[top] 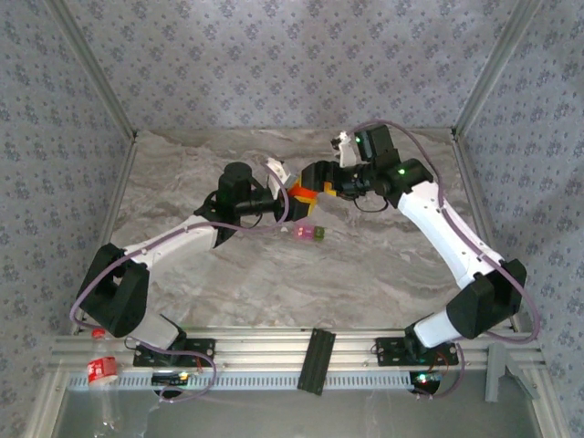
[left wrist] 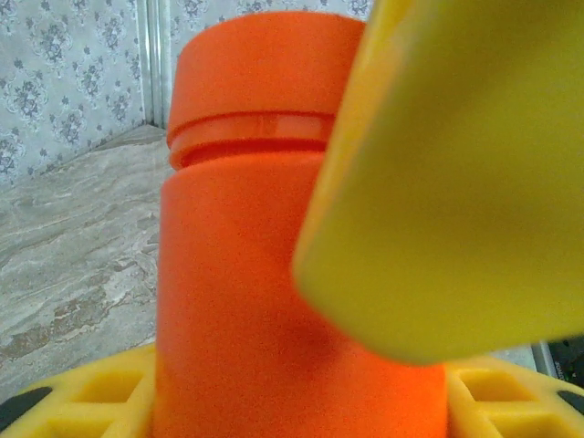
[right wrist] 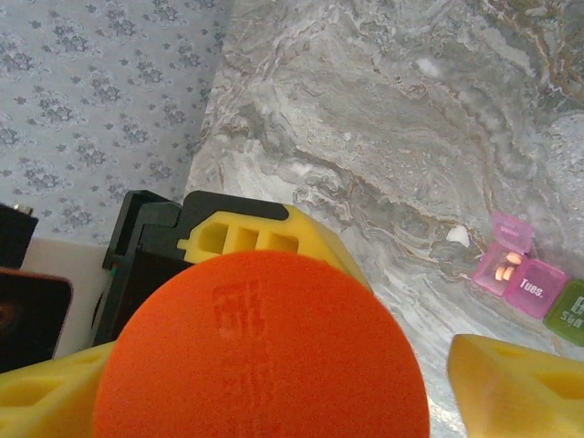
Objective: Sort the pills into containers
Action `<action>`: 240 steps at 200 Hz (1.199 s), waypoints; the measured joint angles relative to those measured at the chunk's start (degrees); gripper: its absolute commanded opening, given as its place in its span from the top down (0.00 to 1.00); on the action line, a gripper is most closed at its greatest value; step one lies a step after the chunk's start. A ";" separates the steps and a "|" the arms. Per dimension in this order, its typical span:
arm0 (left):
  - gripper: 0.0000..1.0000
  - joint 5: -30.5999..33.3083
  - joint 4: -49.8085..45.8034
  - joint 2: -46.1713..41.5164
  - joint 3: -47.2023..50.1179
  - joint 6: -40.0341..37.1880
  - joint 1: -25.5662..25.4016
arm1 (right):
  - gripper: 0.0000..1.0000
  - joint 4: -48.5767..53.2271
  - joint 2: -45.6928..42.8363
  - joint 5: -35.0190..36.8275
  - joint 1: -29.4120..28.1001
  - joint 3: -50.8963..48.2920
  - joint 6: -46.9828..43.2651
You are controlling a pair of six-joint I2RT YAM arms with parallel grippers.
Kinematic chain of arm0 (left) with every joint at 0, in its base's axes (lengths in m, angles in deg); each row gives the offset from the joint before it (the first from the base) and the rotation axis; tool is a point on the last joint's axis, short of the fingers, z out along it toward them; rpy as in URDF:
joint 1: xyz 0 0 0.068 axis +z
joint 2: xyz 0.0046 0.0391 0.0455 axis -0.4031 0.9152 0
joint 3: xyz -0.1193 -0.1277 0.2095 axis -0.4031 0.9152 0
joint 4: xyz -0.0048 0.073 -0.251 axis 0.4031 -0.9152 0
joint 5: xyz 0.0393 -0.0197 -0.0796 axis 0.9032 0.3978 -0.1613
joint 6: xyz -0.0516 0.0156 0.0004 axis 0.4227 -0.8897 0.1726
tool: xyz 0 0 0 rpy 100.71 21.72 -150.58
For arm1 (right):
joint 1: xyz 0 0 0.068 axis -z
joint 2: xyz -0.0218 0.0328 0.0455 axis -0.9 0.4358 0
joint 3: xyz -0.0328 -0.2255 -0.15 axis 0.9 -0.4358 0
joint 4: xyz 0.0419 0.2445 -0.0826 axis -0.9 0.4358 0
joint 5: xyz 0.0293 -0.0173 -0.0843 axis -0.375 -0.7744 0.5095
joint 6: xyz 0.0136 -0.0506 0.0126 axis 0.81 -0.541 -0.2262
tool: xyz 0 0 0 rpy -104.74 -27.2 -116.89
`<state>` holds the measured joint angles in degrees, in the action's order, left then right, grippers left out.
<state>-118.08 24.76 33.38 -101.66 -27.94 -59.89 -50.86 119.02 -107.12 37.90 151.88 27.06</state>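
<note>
1. In the top view you get soft, even light from above. The marble table reads bright, with no hard glare.
2. Look under the arms there: the shadows on the table are faint and soft-edged.
3. That view is coarse, so the containers are just a small coloured patch.
4. In your left wrist view the orange bottle sits too near the lens and looks soft. The yellow finger in front is a featureless blur and casts a dim shadow on the bottle.
5. A thin sheen runs along the ring under the bottle's cap.
6. In your right wrist view the cap is blurred, while the table behind is sharp enough to read "Tues." on the pink container.
</note>
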 measured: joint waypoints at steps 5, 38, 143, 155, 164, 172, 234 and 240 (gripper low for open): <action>1.00 -0.02 0.00 0.00 0.00 0.00 0.00 | 0.23 -0.17 0.13 0.02 -0.04 0.00 0.20; 1.00 0.00 -0.72 0.00 -0.04 0.02 0.00 | 0.38 -1.27 0.68 -0.17 -0.04 0.15 0.90; 0.18 1.73 -4.11 -0.09 -1.62 -0.20 -0.07 | 0.59 -1.88 0.90 0.66 0.48 0.31 1.49; 0.01 2.67 -4.17 -0.39 -1.60 -0.52 -0.22 | 0.59 -1.84 0.85 2.05 1.16 0.28 1.46; 0.00 3.23 -4.28 -0.92 -1.57 -0.50 -0.26 | 0.59 -1.84 0.70 3.32 1.90 0.20 1.44; 0.00 3.78 -4.31 -1.62 -1.44 -0.61 -0.26 | 0.59 -1.66 0.44 4.70 2.58 -0.04 1.31; 0.00 10.84 -4.57 -9.49 3.39 -1.57 -0.26 | 0.59 1.14 -2.40 22.58 4.22 -5.29 -4.11; 0.00 12.20 -4.83 -9.94 3.56 -1.55 -0.26 | 0.59 1.07 -2.51 24.52 4.22 -6.16 -4.79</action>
<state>-105.88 19.93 23.44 -98.10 -29.49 -60.15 -49.79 116.50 -82.59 42.12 145.72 22.27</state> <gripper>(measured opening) 0.997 0.529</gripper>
